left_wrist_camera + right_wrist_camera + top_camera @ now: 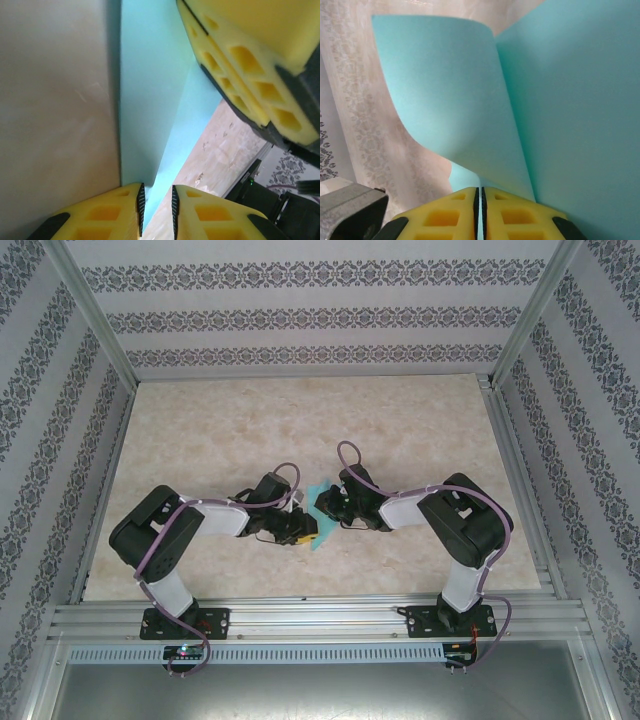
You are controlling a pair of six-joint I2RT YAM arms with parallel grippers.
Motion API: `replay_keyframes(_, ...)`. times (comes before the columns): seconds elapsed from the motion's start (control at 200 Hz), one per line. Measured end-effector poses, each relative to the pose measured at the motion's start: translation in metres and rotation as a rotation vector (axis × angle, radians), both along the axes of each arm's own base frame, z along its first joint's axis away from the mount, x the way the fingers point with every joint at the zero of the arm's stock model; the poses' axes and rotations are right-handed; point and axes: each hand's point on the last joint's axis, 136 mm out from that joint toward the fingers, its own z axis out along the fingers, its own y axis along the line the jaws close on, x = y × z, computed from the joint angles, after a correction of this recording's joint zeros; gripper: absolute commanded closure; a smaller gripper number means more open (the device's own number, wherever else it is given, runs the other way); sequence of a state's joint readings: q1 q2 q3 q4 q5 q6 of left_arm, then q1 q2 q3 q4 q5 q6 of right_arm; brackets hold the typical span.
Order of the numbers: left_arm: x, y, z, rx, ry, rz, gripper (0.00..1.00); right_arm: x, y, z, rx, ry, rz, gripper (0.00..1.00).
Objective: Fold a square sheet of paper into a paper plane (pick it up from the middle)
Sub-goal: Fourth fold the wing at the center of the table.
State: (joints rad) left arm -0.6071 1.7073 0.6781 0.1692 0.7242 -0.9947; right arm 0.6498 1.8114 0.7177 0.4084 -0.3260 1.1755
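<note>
Okay, overhead camera first. The table [200,430] is a pale beige, marble-look slab. It's boxed in by walls [300,320] with grey-and-white patterned wallpaper stripes, and an aluminium rail [300,615] runs along the near edge where both arms are bolted. The arms reach in and meet around the middle of the table. The left gripper [300,530] and right gripper [328,504] sit just beside each other, with the square sheet of paper [321,538] between them. Only small teal bits of it poke out from there, so I can't tell jaw width from this angle.

Left wrist cam: the beige tabletop [50,100] is on the left, smooth with faint scuffs. The left gripper [157,192] has its jaws narrow but not closed, and you can see a slim gap between the ribbed black pads [141,202]. The teal sheet [150,75] runs straight down into that gap, close to the left-hand pad, and its long edge makes a clean diagonal. One of the right arm's yellow fingers [240,65] hangs over the paper. It's chunky foam-looking plastic with rectangular cutouts.

Right wrist cam: the background is blurry pale stuff. The right gripper [480,192] is pinched tight on the paper [570,125], with just a hairline slit between the yellow fingers. The sheet rises from the pinch in two matte teal flaps that meet at a sharp crease, and the left flap curls over softly.
</note>
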Motion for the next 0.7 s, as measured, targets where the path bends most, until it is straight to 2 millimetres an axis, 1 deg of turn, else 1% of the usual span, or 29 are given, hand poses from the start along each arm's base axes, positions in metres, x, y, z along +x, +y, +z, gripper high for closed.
replay_keyframes(0.265,-0.012,0.000,0.003,-0.029,0.013,-0.035,0.74,-0.001,-0.001,-0.002,-0.004,0.001,0.001,0.92)
replay_keyframes(0.395,-0.015,-0.001,0.016,-0.051,-0.012,-0.028,0.73,-0.001,-0.001,-0.002,-0.001,-0.004,0.001,0.92)
replay_keyframes(0.47,-0.009,-0.003,0.027,-0.074,-0.047,-0.011,0.73,-0.001,-0.001,-0.002,0.002,-0.008,0.001,0.93)
replay_keyframes(0.54,-0.002,-0.005,0.034,-0.091,-0.076,0.009,0.74,-0.001,-0.001,-0.002,0.003,-0.010,0.001,0.93)
replay_keyframes(0.654,0.007,-0.005,0.035,-0.088,-0.093,0.052,0.73,-0.001,-0.001,-0.002,0.005,-0.011,0.001,0.93)
replay_keyframes(0.699,0.011,-0.006,0.032,-0.081,-0.091,0.068,0.73,-0.001,-0.002,-0.002,0.005,-0.011,0.001,0.92)
